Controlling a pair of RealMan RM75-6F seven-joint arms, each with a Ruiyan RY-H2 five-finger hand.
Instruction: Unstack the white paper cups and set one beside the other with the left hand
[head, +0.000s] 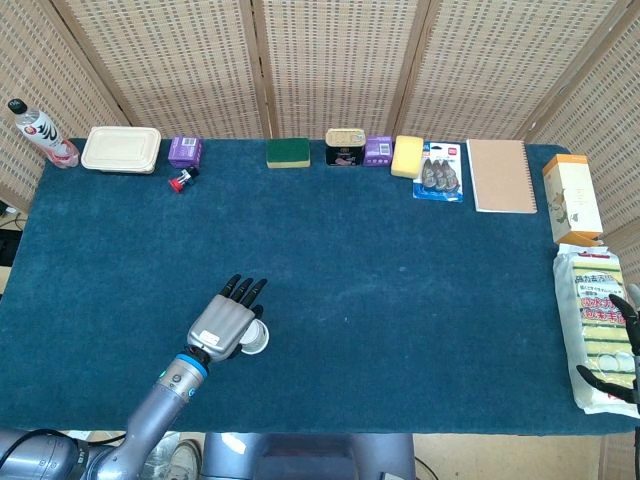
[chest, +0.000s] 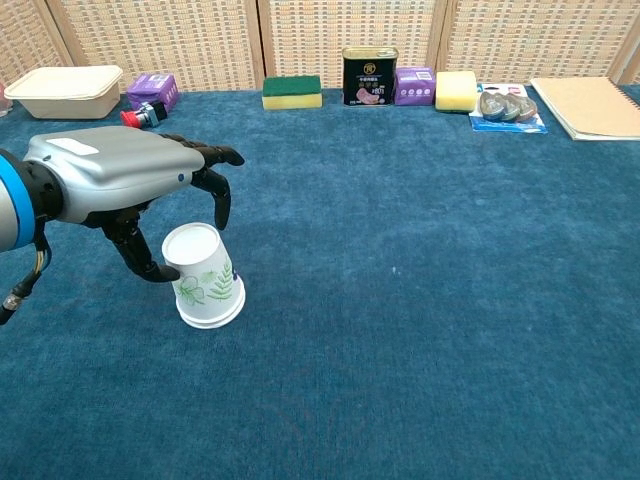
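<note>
The white paper cups (chest: 205, 275) with a green leaf print stand upside down, nested as one stack, on the blue cloth. In the head view the cups (head: 257, 340) peek out from under my left hand (head: 225, 325). My left hand (chest: 110, 175) hovers over the stack from the left, holding nothing. Its thumb (chest: 140, 258) reaches down beside the cups' left wall and its fingers (chest: 218, 190) bend down above the top. My right hand (head: 618, 345) shows only partly at the right edge, fingers apart over a sponge pack.
Along the far edge lie a bottle (head: 35, 130), lunch box (head: 121, 148), purple box (head: 184, 150), green sponge (head: 288, 152), can (head: 345, 146), yellow sponge (head: 407, 156) and notebook (head: 500, 175). A carton (head: 571, 197) and sponge pack (head: 593, 325) sit at the right.
</note>
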